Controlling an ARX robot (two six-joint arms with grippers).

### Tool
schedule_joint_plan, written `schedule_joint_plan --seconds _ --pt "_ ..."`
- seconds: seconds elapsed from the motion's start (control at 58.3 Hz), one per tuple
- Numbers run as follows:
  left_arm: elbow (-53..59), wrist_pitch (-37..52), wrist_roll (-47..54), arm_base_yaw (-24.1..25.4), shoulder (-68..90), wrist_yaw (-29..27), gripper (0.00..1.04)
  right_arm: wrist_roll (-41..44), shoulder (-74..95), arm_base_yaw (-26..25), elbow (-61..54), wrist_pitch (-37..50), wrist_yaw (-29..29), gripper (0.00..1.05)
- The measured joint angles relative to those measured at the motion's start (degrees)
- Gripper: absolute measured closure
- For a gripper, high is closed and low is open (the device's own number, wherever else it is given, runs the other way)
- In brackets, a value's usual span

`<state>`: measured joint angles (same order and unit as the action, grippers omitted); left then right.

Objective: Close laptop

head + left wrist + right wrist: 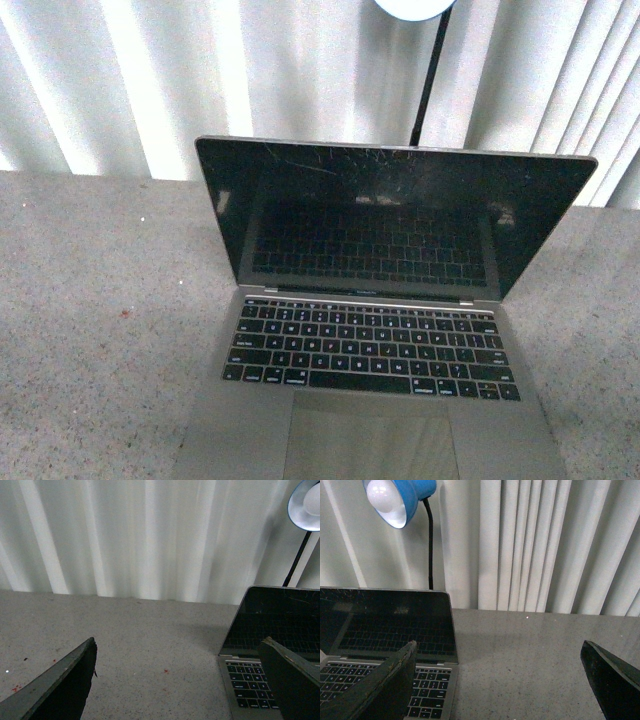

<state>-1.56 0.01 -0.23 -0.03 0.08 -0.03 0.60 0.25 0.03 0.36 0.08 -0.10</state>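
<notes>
The laptop (370, 330) stands open in the middle of the grey table in the front view, silver-grey with black keys, a large trackpad and a cracked glossy black screen facing me. No gripper shows in the front view. My left gripper (180, 675) is open and empty, to the left of the laptop (265, 645), with one finger (290, 680) in front of its keyboard. My right gripper (500, 675) is open and empty, to the right of the laptop (385, 630), with one finger (385, 685) in front of the keyboard's corner.
A speckled grey tabletop (90, 330) runs to a white curtain (130, 80) behind. A blue lamp (400, 497) on a black stem (430, 80) stands behind the laptop's lid. Small red specks (165, 671) lie on the table left of the laptop.
</notes>
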Motion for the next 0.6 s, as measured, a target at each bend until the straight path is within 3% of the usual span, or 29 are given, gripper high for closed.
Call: schedule_joint_plan --seconds 0.36,0.412,0.48,0.532,0.6 --pt "0.0 0.0 0.0 0.0 0.0 0.0 0.07 0.0 0.1 0.0 0.0 -0.1 0.1 0.07" --pt "0.0 0.0 0.0 0.0 0.0 0.0 0.07 -4.2 3.2 0.9 2.7 -6.8 1.6 0.07" --pt "-0.3 -0.8 -5.7 -2.0 2.5 -5.7 0.07 -9.2 11.8 2.9 7.3 -12.8 3.5 0.07" --pt "-0.6 2.4 -11.2 -3.8 7.1 -7.4 0.07 -9.3 17.0 3.9 9.4 -10.8 3.1 0.07" --pt "-1.3 11.3 -14.1 -6.6 15.7 -4.9 0.07 -6.5 22.8 4.1 12.4 -6.1 0.0 0.07"
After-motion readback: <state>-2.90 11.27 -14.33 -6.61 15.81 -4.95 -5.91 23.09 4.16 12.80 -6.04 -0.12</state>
